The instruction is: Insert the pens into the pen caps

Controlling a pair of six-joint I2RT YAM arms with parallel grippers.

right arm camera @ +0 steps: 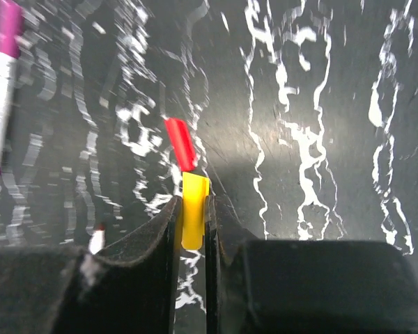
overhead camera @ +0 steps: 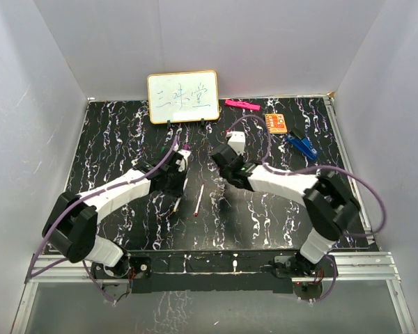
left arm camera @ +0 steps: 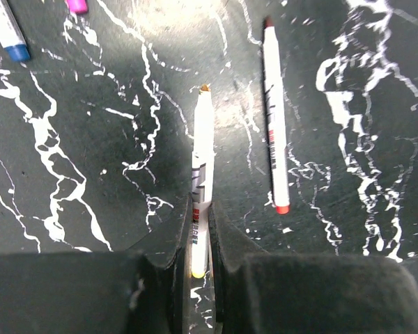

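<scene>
I am looking across the black, white-veined table [overhead camera: 104,146], working from the left. The left pincer [left arm camera: 198,224] is clenching a thin white-barrelled pen with a yellow end plug [left arm camera: 203,149]. It is gripping low on the barrel, so the bare tip is pointing away toward the far side. At the far left of that wrist view a white pen with a blue end [left arm camera: 7,28] is lying on the table. I am judging it to be capped already, though the edge of the view is cutting it off. Just right of the held pen, a second white pen with a red end plug [left arm camera: 275,118] is lying flat on the table with its tip bare, and nothing is touching it.

Moving right, the right pincer [right arm camera: 193,209] is grasping a short yellow plastic cap [right arm camera: 194,188] between its pads. A short red plastic cap [right arm camera: 180,144] is lying on the table just beyond it, touching or nearly touching; I cannot tell which. At the left of this blurred wrist view a white pen with a purple end [right arm camera: 0,90] is showing, probably capped.

So I am reckoning the job is around the middle. Blue and purple are looking finished. The yellow pen and yellow cap are each being held, but they are apart and not yet joined. The red pen and red cap are both waiting loose on the table. I am seeing just a bit of a green pen or cap at the far left edge of the left wrist view.
</scene>
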